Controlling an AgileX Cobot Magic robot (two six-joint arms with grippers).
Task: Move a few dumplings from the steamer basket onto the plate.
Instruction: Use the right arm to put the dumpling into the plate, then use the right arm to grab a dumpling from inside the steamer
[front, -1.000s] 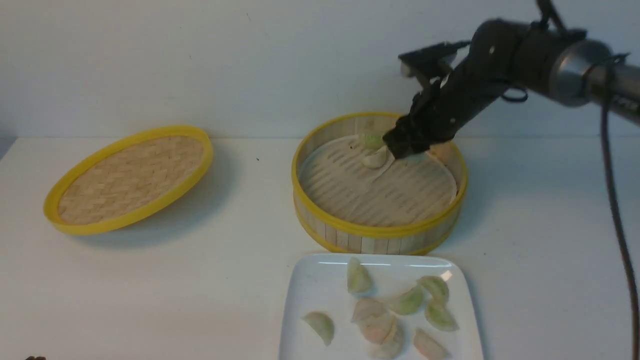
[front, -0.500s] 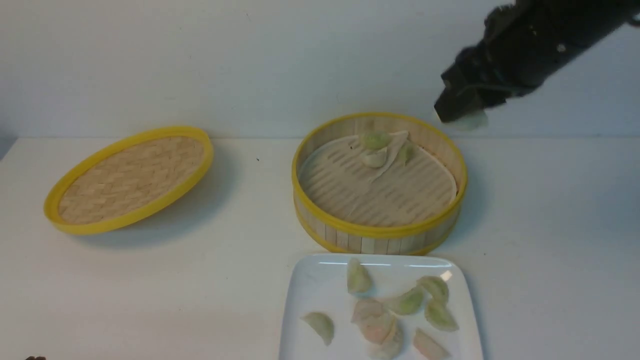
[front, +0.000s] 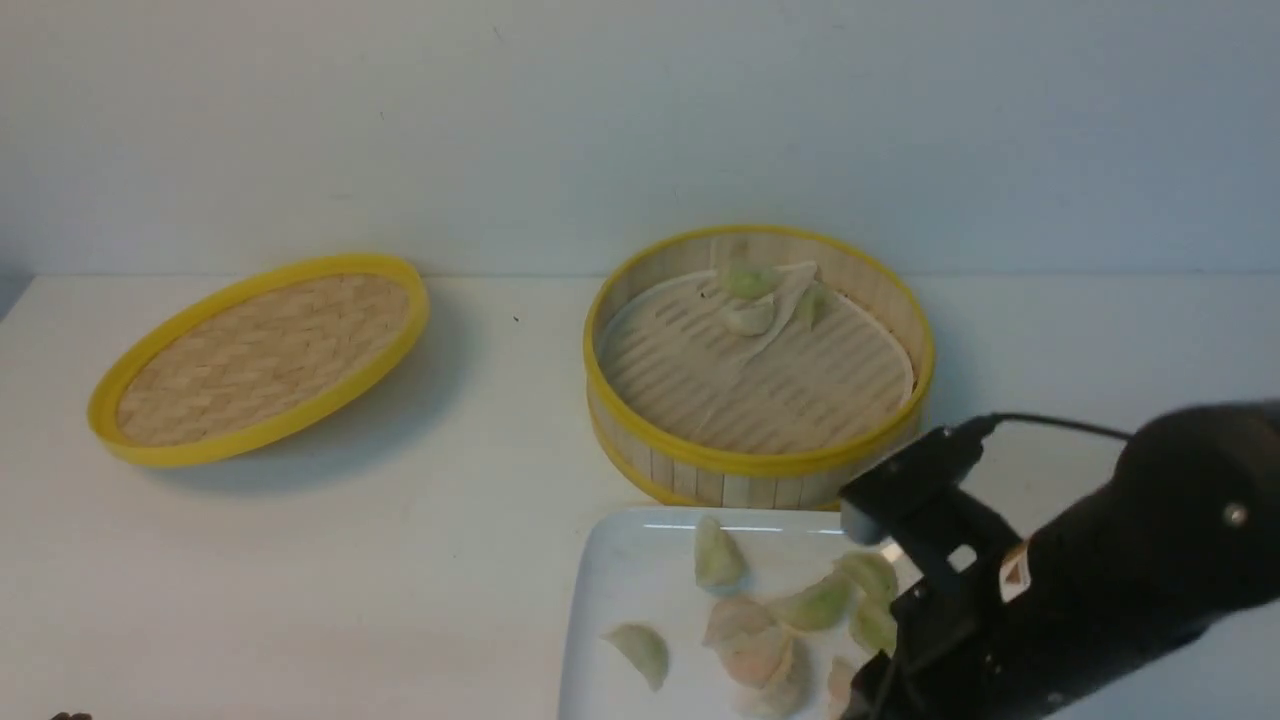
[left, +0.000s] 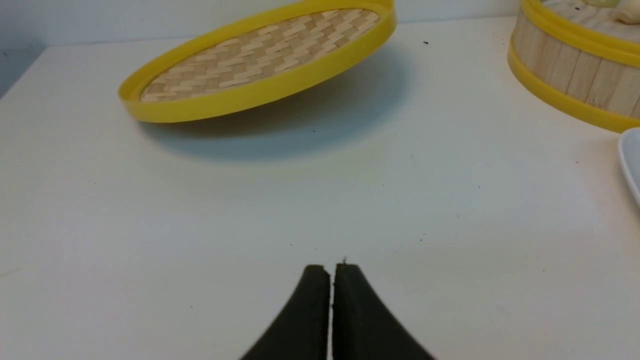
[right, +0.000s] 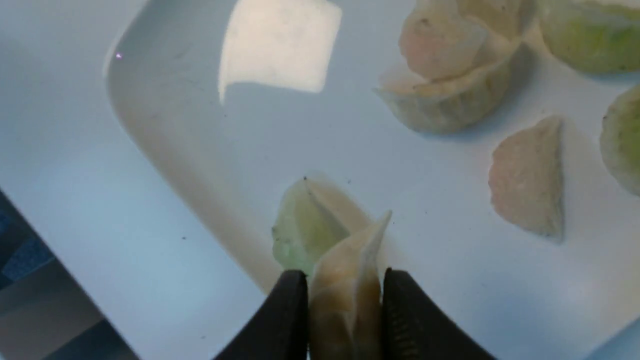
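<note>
Black right gripper (right: 345, 280) pinches a pale crescent dumpling (right: 345, 300) over the white square plate (front: 615, 560), apparently for placing; next, lower and release gently. Black left gripper (left: 332, 272) is pressed together. Whitish-green dumplings (front: 750, 283) lie in the round bamboo steamer basket (front: 760, 463).

A white table (front: 300, 580) carries the yellow-rimmed woven lid (front: 265, 360), tilted; the steamer basket (front: 735, 465); the white plate (front: 620, 570).

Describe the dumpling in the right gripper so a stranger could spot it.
Find the white square plate, then the dark right gripper over it. Pinched between its fingertips is a pale orange-tan dumpling, the only one gripped; its neighbours lie on the plate.
</note>
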